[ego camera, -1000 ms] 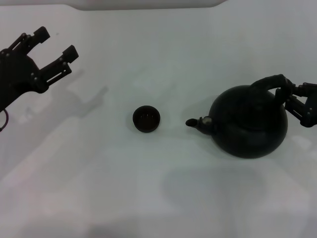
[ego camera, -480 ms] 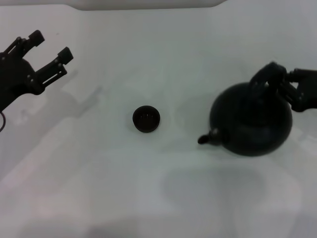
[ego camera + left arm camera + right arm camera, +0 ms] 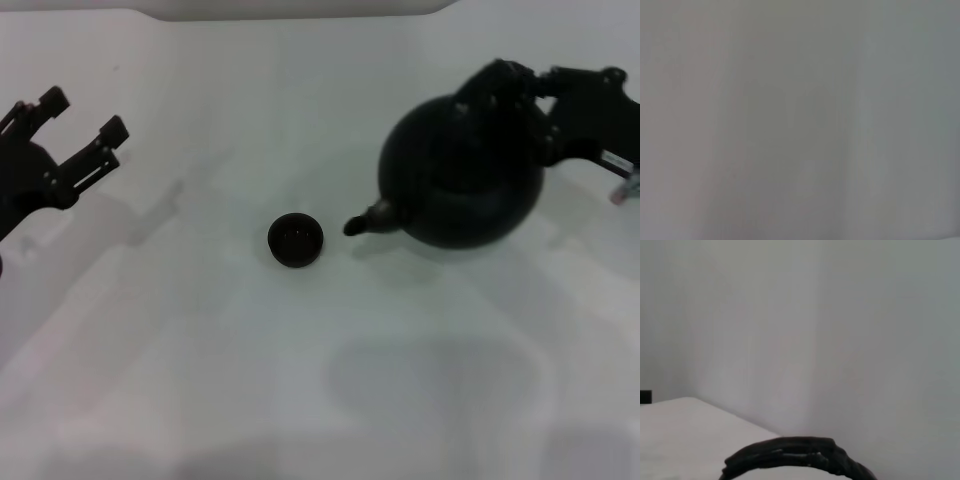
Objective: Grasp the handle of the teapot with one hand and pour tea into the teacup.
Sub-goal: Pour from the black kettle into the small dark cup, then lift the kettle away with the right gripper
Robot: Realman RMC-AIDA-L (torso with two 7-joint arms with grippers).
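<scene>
Now the right gripper [image 3: 545, 95], clamped on the handle [image 3: 497, 77], has lifted the teapot [image 3: 460, 170] and swung it left, so its spout hangs just right of the teacup [image 3: 295, 240], nearly ready to pour, while the left gripper [image 3: 80, 125] idles open at far left.

Under me lies a plain white bench [image 3: 300, 400], smooth and matte, filling nearly all I see from above. Soft grey shadows [image 3: 430, 370] fall across its near part. Along the far edge runs a paler raised strip [image 3: 290, 8]. From my right wrist, a white wall [image 3: 840, 315] rises behind a white ledge [image 3: 680, 440].
</scene>
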